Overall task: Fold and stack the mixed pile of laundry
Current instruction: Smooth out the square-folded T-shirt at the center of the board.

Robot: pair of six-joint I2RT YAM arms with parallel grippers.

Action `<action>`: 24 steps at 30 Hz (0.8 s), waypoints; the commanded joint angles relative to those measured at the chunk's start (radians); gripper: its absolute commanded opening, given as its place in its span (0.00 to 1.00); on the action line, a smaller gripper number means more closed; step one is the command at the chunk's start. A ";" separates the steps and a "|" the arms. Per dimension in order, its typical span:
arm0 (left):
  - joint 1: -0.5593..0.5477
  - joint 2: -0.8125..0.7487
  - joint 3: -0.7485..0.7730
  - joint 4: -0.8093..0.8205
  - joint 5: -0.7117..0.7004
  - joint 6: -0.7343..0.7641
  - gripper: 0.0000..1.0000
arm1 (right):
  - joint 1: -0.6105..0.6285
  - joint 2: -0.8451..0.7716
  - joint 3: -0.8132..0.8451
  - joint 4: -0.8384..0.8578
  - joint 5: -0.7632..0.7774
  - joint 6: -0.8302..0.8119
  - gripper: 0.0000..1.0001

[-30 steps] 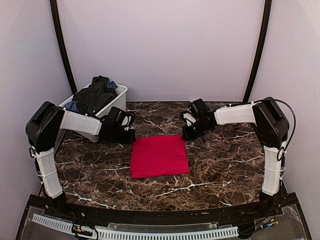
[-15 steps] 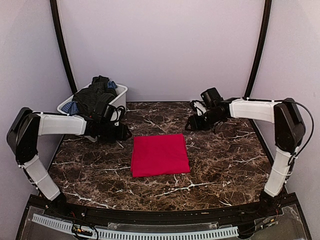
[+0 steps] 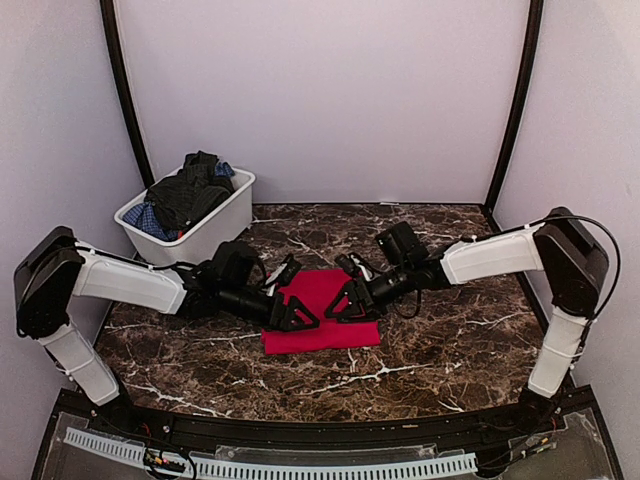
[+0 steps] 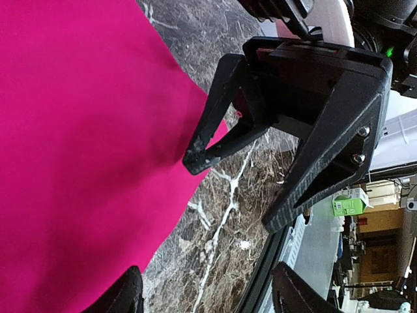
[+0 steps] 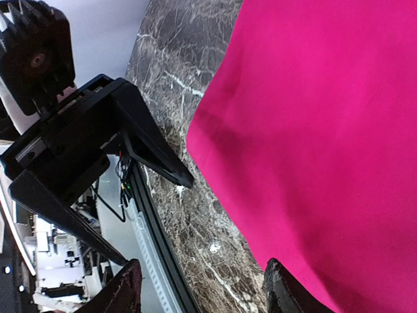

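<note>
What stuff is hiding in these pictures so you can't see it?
- Top view: the middle of the red cloth is covered by the left gripper and right gripper.
- Top view: the lower clothes in the white bin are hidden by its wall and the dark shirt.
- Both wrist views: the cloth runs off the picture's edge.

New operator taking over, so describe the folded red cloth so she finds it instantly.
On the dark marble table, look centre, between the left end effector and right end effector. The red cloth lies there folded flat and square; the other garments are mostly dark, heaped in the white bin far left.
</note>
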State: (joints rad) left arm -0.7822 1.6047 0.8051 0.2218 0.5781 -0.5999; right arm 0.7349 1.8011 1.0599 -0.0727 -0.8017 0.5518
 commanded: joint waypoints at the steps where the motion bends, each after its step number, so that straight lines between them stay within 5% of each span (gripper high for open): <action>1: -0.003 0.082 -0.076 0.229 0.109 -0.133 0.67 | -0.005 0.072 -0.071 0.250 -0.122 0.137 0.60; 10: 0.061 0.197 -0.243 0.411 0.079 -0.226 0.67 | -0.090 0.188 -0.257 0.297 -0.110 0.108 0.53; 18: 0.064 -0.059 -0.140 0.006 -0.197 0.036 0.69 | -0.149 -0.079 -0.310 0.178 -0.070 0.042 0.51; 24: -0.029 -0.111 0.103 -0.267 -0.425 0.276 0.65 | -0.198 -0.199 -0.259 -0.024 0.078 -0.011 0.50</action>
State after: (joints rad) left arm -0.7406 1.5242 0.7689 0.1722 0.3538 -0.5381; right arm 0.5690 1.6527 0.7650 0.0620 -0.8555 0.5964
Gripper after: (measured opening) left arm 0.668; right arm 0.502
